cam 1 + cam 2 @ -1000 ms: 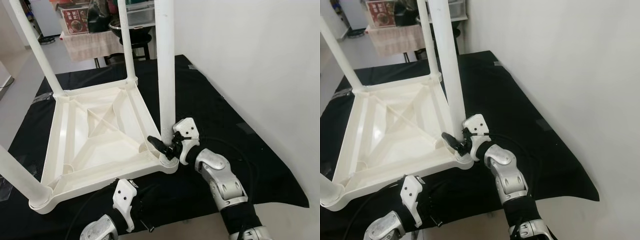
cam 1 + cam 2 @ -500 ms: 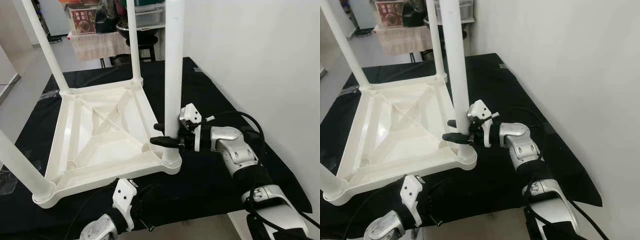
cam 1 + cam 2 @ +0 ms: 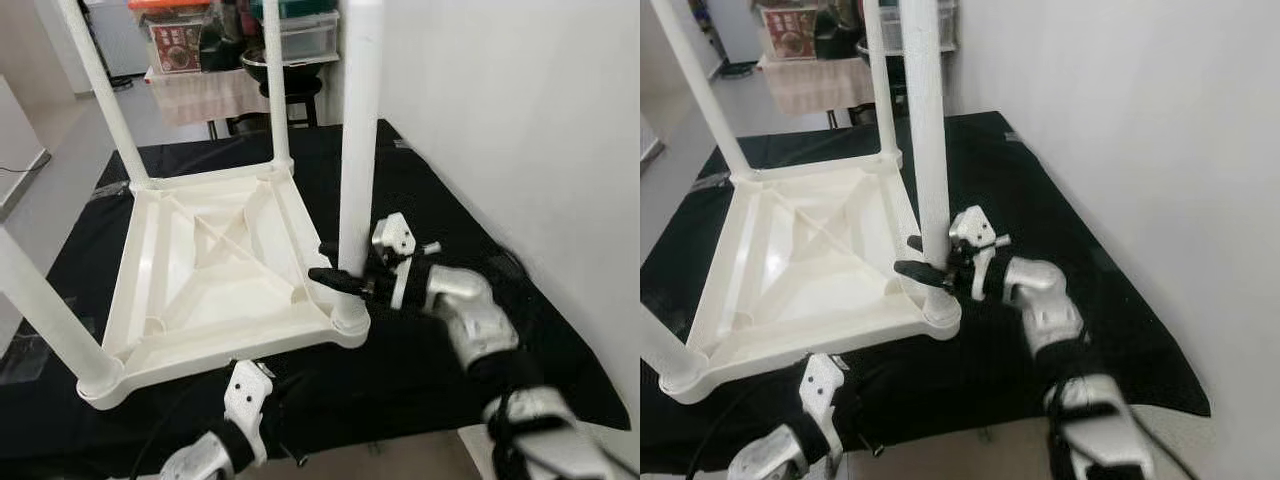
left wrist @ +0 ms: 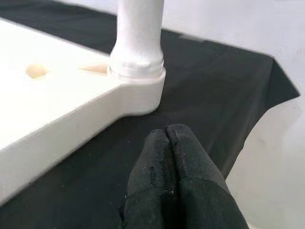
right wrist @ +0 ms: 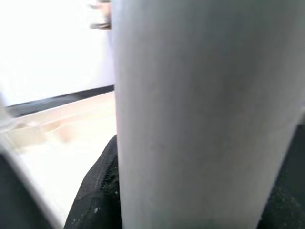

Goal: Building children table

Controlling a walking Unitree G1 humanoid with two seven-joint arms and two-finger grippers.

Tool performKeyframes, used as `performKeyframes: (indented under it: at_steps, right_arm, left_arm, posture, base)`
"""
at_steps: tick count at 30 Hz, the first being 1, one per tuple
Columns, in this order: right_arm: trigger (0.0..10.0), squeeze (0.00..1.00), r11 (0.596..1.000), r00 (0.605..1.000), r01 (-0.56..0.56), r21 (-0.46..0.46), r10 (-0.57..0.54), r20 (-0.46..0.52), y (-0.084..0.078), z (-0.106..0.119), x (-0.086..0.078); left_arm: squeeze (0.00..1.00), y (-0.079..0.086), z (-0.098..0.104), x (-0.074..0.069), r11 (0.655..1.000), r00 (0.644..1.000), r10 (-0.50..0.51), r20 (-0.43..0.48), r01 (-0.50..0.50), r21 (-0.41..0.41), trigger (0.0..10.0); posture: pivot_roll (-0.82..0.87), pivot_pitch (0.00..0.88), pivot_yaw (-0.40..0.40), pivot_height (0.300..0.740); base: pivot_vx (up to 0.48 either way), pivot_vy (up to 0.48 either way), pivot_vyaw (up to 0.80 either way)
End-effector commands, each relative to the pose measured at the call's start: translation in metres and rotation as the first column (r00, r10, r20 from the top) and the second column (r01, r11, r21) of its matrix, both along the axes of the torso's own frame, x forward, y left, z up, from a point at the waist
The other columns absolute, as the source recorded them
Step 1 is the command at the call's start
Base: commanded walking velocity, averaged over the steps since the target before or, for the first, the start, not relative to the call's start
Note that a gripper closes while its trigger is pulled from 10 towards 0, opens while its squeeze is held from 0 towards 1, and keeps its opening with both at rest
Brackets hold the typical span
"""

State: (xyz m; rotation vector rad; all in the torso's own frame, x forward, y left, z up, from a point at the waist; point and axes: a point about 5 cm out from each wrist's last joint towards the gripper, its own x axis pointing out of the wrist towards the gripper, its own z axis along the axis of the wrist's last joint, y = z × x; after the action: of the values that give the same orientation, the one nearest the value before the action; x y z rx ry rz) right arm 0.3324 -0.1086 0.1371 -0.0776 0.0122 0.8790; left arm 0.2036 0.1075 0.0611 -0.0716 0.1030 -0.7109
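Clutter is seen at the far end of the room in the left eye view: a draped stand with a printed box [image 3: 177,45] and stacked plastic drawers [image 3: 306,32]. A plain white wall [image 3: 520,120] runs along the robot's right. The black cloth [image 3: 430,190] covers the worktop, and on it the white children table [image 3: 215,270] lies upside down, legs pointing up. The nearest right leg [image 3: 357,150] stands upright in its corner socket and is pinched low down by the right tool [image 3: 340,275].

In the right eye view, the left tool [image 3: 855,425] is held low at the worktop's near edge, below the tabletop rim.

In the left wrist view, its fingers [image 4: 176,186] are pressed together above the cloth, near the corner socket.

In the right wrist view, the leg blocks most of the frame, with a black finger at either side.
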Motion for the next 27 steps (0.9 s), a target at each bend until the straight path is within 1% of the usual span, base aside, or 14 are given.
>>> performKeyframes:
  at_steps: [1, 2, 3, 7, 9, 12, 13, 17, 18, 20, 24, 25, 26, 27]
  right_arm:
    - [0.0, 0.0, 0.902, 0.874, 0.397, -0.167, -0.427, -0.232, 0.007, -0.069, -0.035]
    - [0.0, 0.0, 0.902, 0.874, 0.397, -0.167, -0.427, -0.232, 0.007, -0.069, -0.035]
    - [0.0, 0.0, 0.857, 0.812, 0.491, -0.158, -0.515, -0.274, 0.027, -0.079, -0.054]
    - [0.0, 0.0, 0.868, 0.829, 0.477, -0.137, -0.496, -0.258, 0.032, -0.075, -0.052]
    - [0.0, 0.0, 0.873, 0.856, 0.463, -0.154, -0.485, -0.177, 0.029, -0.066, -0.039]
    - [0.0, 0.0, 0.858, 0.854, 0.481, -0.182, -0.505, -0.125, 0.023, -0.061, -0.028]
    - [10.0, 0.0, 0.849, 0.848, 0.493, -0.192, -0.518, -0.113, 0.022, -0.061, -0.025]
    - [10.0, 0.0, 0.839, 0.838, 0.511, -0.186, -0.535, -0.109, 0.019, -0.057, -0.02]
    - [10.0, 1.0, 0.883, 0.878, 0.459, -0.1, -0.468, -0.102, 0.023, -0.039, -0.016]
    - [10.0, 1.0, 0.883, 0.878, 0.459, -0.1, -0.468, -0.102, 0.023, -0.039, -0.016]
    - [10.0, 1.0, 0.939, 0.936, 0.344, -0.027, -0.345, -0.07, 0.028, -0.021, -0.014]
    - [10.0, 0.71, 0.963, 0.962, 0.27, -0.001, -0.27, -0.05, 0.027, -0.013, -0.014]
    - [10.0, 0.0, 0.98, 0.98, 0.199, -0.004, -0.199, -0.03, 0.022, -0.009, -0.014]
    - [10.0, 0.0, 0.988, 0.988, 0.154, -0.016, -0.154, -0.015, 0.017, -0.007, -0.013]
  left_arm:
    - [0.0, 0.006, 0.0, -0.001, 1.0, 1.0, -0.003, -0.007, 0.003, 0.007, 10.0]
    - [0.0, 0.006, 0.0, -0.001, 1.0, 1.0, -0.003, -0.007, 0.003, 0.007, 10.0]
    - [0.0, 0.008, 0.0, -0.001, 1.0, 1.0, -0.01, -0.012, 0.011, 0.012, 10.0]
    - [0.0, 0.008, 0.0, 0.0, 1.0, 1.0, -0.013, -0.013, 0.013, 0.013, 10.0]
    - [0.0, 0.007, -0.001, 0.001, 1.0, 1.0, -0.018, -0.015, 0.018, 0.013, 10.0]
    - [0.0, 0.006, 0.0, 0.003, 1.0, 1.0, -0.011, -0.009, 0.012, 0.012, 10.0]
    - [0.0, 0.006, 0.0, 0.003, 1.0, 1.0, -0.008, -0.007, 0.008, 0.012, 10.0]
    - [0.0, 0.004, 0.0, 0.004, 1.0, 1.0, -0.004, -0.005, 0.004, 0.011, 10.0]
    - [0.0, 0.004, 0.0, 0.004, 1.0, 1.0, -0.005, -0.006, 0.005, 0.008, 10.0]
    - [0.0, 0.004, 0.0, 0.004, 1.0, 1.0, -0.005, -0.006, 0.005, 0.008, 10.0]
    - [0.0, 0.003, -0.001, 0.004, 1.0, 1.0, -0.006, -0.007, 0.006, 0.008, 10.0]
    - [0.0, 0.003, -0.001, 0.004, 1.0, 1.0, -0.004, -0.004, 0.004, 0.011, 10.0]
    - [0.0, 0.004, 0.0, 0.004, 1.0, 1.0, 0.004, 0.001, -0.004, 0.02, 10.0]
    - [0.0, 0.004, 0.0, 0.004, 1.0, 1.0, 0.012, 0.007, -0.012, 0.027, 10.0]
  posture:
    - [0.0, 0.0, 0.03, 0.74]
    - [0.0, 0.0, 0.03, 0.74]
    - [-0.01, 0.0, 0.045, 0.74]
    - [0.0, 0.0, 0.042, 0.74]
    - [0.0, 0.0, 0.032, 0.74]
    - [0.0, 0.0, 0.03, 0.74]
    - [0.0, 0.0, 0.03, 0.74]
    - [0.0, 0.0, 0.027, 0.74]
    - [0.01, 0.0, 0.029, 0.74]
    - [0.01, 0.0, 0.029, 0.74]
    - [0.0, 0.0, 0.027, 0.74]
    - [0.01, 0.0, 0.026, 0.74]
    - [0.01, 0.0, 0.025, 0.74]
    - [0.01, 0.0, 0.025, 0.74]
  base:
    - [0.0, 0.0, 0.0]
    - [0.0, 0.0, 0.0]
    - [0.0, 0.0, 0.0]
    - [0.0, 0.0, 0.0]
    - [0.0, 0.0, 0.0]
    - [0.0, 0.0, 0.0]
    - [0.0, 0.0, 0.0]
    - [0.0, 0.0, 0.0]
    - [0.0, 0.0, 0.0]
    - [0.0, 0.0, 0.0]
    - [0.0, 0.0, 0.0]
    - [0.0, 0.0, 0.0]
    - [0.0, 0.0, 0.0]
    - [0.0, 0.0, 0.0]
